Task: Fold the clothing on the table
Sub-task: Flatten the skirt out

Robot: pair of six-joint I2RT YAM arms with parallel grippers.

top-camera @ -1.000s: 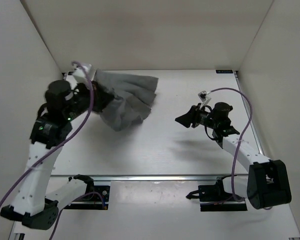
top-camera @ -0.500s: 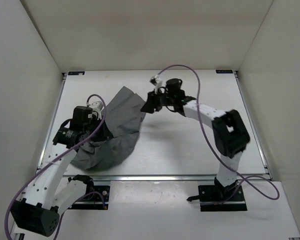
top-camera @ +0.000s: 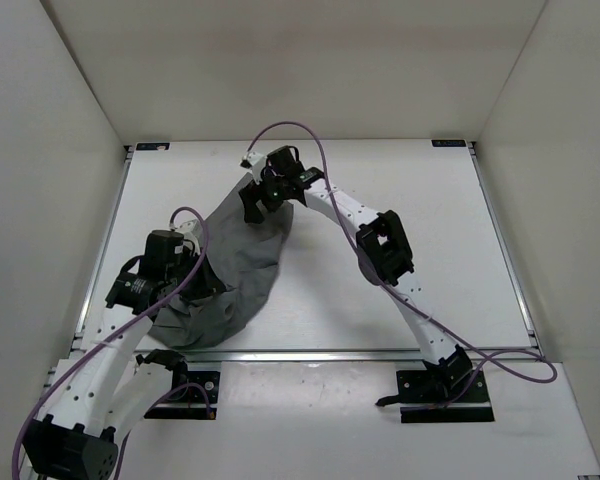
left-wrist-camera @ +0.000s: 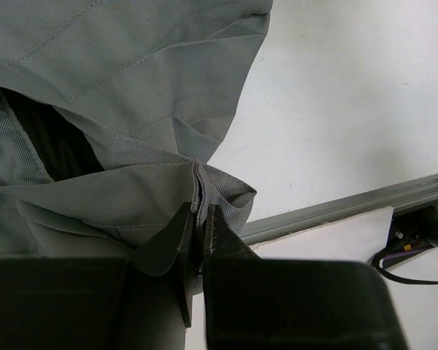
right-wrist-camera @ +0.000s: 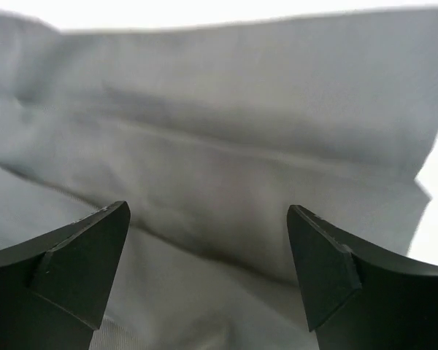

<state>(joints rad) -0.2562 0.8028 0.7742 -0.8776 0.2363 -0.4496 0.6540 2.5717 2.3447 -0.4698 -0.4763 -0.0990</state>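
The grey skirt (top-camera: 232, 268) lay rumpled on the left half of the table (top-camera: 400, 190). It ran from a far corner near the middle down to a rounded heap beside the near rail (left-wrist-camera: 328, 213). The left gripper (left-wrist-camera: 198, 219) was pinched nearly shut on a thick fold at the near end of the cloth. The right gripper (right-wrist-camera: 206, 217) hung over the far edge with its jaws spread wide and nothing between them yet, a flat band of fabric just ahead.

The step in hand appeared to be taking a second hold so the skirt could be stretched flat. To do it well, the right jaws should probably drop squarely over that far edge and take one layer near a corner, not a bunch. The left should keep its pinch so the cloth cannot slide away. Only then should the two pull apart.

Half a second earlier the right gripper had stood further right, at the skirt's far right corner, with its jaws narrower. A second earlier it had been well off on the right of the table, and the skirt had been bunched at the far left.
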